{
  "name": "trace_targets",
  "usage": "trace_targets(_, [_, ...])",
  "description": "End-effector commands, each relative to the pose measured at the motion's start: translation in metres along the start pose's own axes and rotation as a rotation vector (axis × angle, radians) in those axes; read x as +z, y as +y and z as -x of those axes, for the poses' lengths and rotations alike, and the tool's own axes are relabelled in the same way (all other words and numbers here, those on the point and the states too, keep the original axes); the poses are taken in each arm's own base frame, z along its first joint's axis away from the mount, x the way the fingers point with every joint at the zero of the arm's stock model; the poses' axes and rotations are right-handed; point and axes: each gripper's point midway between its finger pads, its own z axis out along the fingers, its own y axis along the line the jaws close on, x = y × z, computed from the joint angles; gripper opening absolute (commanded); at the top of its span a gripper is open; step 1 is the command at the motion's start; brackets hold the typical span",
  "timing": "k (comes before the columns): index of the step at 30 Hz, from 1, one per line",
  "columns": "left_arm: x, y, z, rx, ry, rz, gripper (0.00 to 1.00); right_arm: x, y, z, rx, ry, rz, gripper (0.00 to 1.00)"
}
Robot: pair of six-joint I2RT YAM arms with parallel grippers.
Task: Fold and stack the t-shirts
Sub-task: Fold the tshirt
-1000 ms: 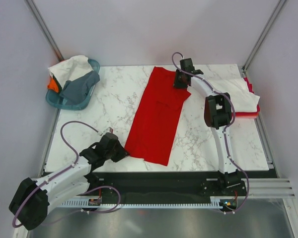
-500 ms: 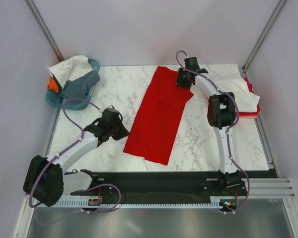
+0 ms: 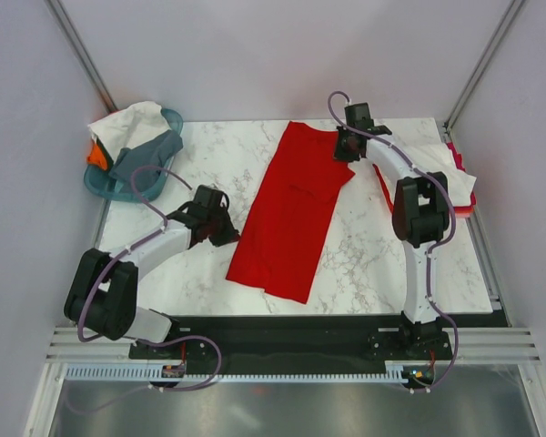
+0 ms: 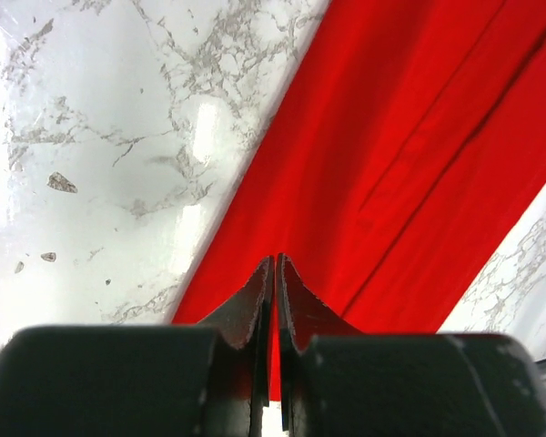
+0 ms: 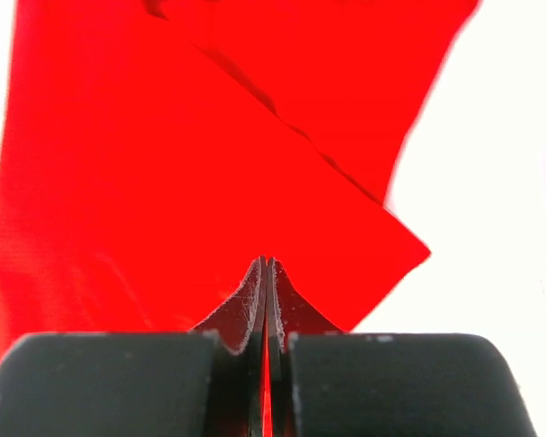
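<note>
A bright red t-shirt lies flat on the marble table as a long folded strip, running from the far middle to the near edge. My left gripper is shut, its tips at the strip's left edge; in the left wrist view the red cloth lies flat beyond the tips. My right gripper is shut, its tips above the shirt's far right corner; in the right wrist view the cloth lies flat below them, not bunched.
A teal basket at the far left holds a white tee, a grey tee and an orange one. A folded white tee lies on a red one at the right edge.
My left gripper has moved from the shirt's near left corner up along its left edge. My right gripper has shifted slightly right, and the shirt's far end has shifted right with it.
</note>
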Motion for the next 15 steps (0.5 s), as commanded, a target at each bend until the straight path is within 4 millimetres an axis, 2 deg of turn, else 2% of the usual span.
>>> trace_targets(1, [0.001, -0.011, 0.007, 0.057, -0.009, -0.047, 0.09, -0.004, -0.020, -0.003, 0.005, -0.007, -0.096, 0.00])
trace_targets(3, [0.002, -0.008, 0.002, 0.064, 0.011, -0.049, 0.08, -0.001, -0.022, -0.004, 0.002, -0.003, -0.111, 0.00])
trace_targets(4, [0.003, -0.007, -0.001, 0.060, 0.022, -0.047, 0.08, 0.006, -0.028, -0.011, 0.003, 0.019, -0.131, 0.00])
trace_targets(6, [0.005, -0.004, -0.010, 0.057, 0.044, -0.046, 0.08, 0.010, -0.028, -0.009, 0.004, 0.020, -0.138, 0.00])
trace_targets(10, [0.011, -0.001, -0.024, 0.049, 0.074, -0.047, 0.07, 0.029, -0.034, -0.022, 0.014, 0.055, -0.152, 0.00])
trace_targets(15, [0.026, 0.004, -0.054, 0.043, 0.152, -0.033, 0.05, 0.045, -0.039, -0.031, 0.022, 0.076, -0.167, 0.00])
